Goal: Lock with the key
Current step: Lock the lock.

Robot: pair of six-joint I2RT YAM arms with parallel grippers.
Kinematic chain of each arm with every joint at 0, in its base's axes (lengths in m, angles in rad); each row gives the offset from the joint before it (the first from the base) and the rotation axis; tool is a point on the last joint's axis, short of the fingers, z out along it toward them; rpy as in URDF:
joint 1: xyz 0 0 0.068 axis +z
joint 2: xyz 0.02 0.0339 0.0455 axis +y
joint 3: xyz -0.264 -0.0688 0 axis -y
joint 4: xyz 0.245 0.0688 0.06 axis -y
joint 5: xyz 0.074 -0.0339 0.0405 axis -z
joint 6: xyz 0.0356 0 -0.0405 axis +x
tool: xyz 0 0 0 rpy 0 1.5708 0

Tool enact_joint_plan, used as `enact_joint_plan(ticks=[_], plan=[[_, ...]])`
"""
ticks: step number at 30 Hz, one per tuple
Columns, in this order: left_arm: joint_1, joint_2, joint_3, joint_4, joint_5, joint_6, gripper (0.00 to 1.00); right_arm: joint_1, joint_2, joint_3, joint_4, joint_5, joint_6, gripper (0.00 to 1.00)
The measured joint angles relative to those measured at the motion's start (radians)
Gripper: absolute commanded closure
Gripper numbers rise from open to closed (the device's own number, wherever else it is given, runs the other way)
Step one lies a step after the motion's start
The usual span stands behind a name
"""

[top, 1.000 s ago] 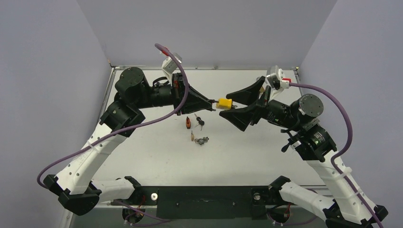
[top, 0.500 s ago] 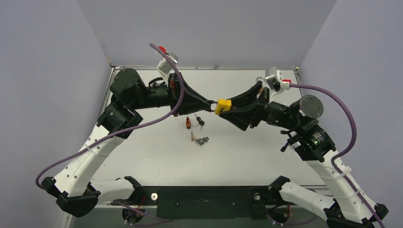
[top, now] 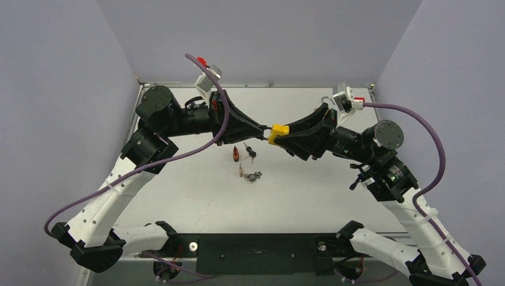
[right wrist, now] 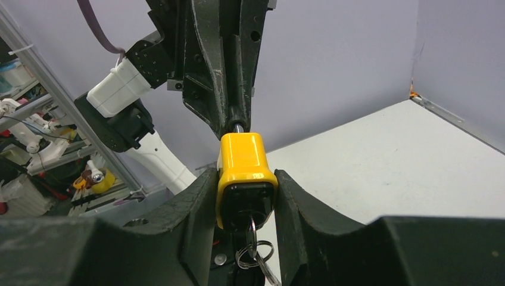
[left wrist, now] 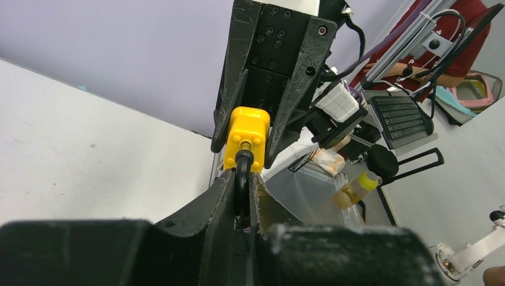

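Note:
A yellow padlock (top: 279, 132) hangs in mid-air above the table's far middle, held between both arms. My left gripper (top: 264, 130) is shut on its black shackle (left wrist: 242, 173), which runs down between the two fingers. My right gripper (top: 287, 134) comes from the right, and its fingers press on both sides of the yellow body (right wrist: 241, 155). A key (right wrist: 251, 229) sits in the keyhole on the padlock's underside, with a wire ring hanging from it between the right fingers. In the left wrist view the padlock (left wrist: 246, 136) stands just beyond my left gripper (left wrist: 241, 177).
On the white table (top: 178, 190), below the padlock, lie a small reddish-brown item (top: 236, 154), a dark loose key (top: 250, 151) and a little metal bunch (top: 253, 176). Pale lavender walls close in the table on three sides.
The right jaws, wide apart a second ago, have closed onto the padlock's body. The left wrist has turned a little and the padlock has shifted slightly left.

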Motion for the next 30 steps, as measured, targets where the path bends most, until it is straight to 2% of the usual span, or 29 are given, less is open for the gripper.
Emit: enact_joint_plan(ticks=[3,5,16,30], plan=[[0.0,0.0,0.0,-0.002,-0.004,0.018,0.75,0.002,0.0,-0.002,0.0,0.003,0.012,1.0],[0.0,0.0,0.0,-0.007,-0.005,0.032,0.72,0.006,0.002,-0.005,0.0,0.004,0.018,1.0],[0.016,-0.002,0.018,-0.082,-0.007,0.121,0.68,0.006,-0.002,-0.019,-0.012,0.008,0.035,1.0],[0.045,-0.017,0.018,-0.095,0.027,0.158,0.66,0.006,-0.013,-0.019,-0.038,0.008,0.038,1.0]])
